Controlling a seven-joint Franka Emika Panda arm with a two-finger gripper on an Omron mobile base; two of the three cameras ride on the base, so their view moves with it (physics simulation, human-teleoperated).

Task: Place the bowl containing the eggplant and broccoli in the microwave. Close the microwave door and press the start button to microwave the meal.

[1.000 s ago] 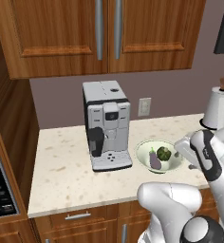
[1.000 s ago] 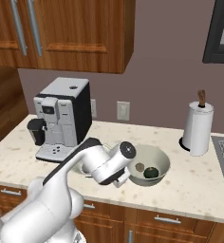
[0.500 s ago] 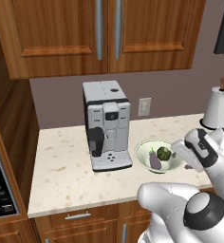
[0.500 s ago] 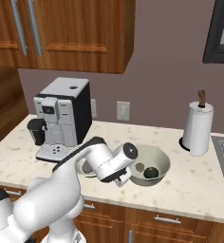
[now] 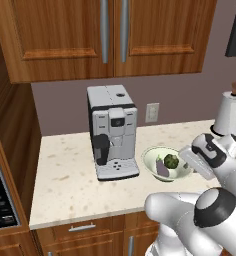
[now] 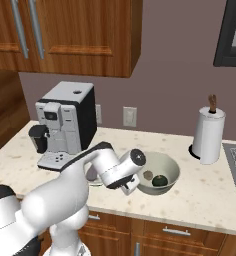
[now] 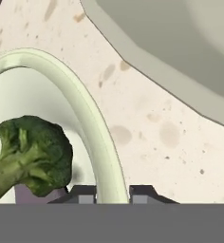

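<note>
Closing since a second earlier, the gripper (image 7: pixel 112 193) pinched the rim of the glossy pale green bowl (image 7: pixel 92 118), near the worktop's front edge with broccoli (image 7: pixel 31 154) inside; I judged a level lift best.

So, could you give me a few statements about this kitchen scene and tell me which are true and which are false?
1. The bowl sits on the counter to the right of the coffee machine. True.
2. The bowl holds a tomato and a carrot. False: it holds broccoli and an eggplant.
3. The tool has one fingertip on each side of the bowl's rim. True, as the hand view shows.
4. The paper towel roll lies flat on the counter. False: it stands upright on its holder.
5. The cabinet doors above the coffee machine hang open. False: they are closed.
</note>
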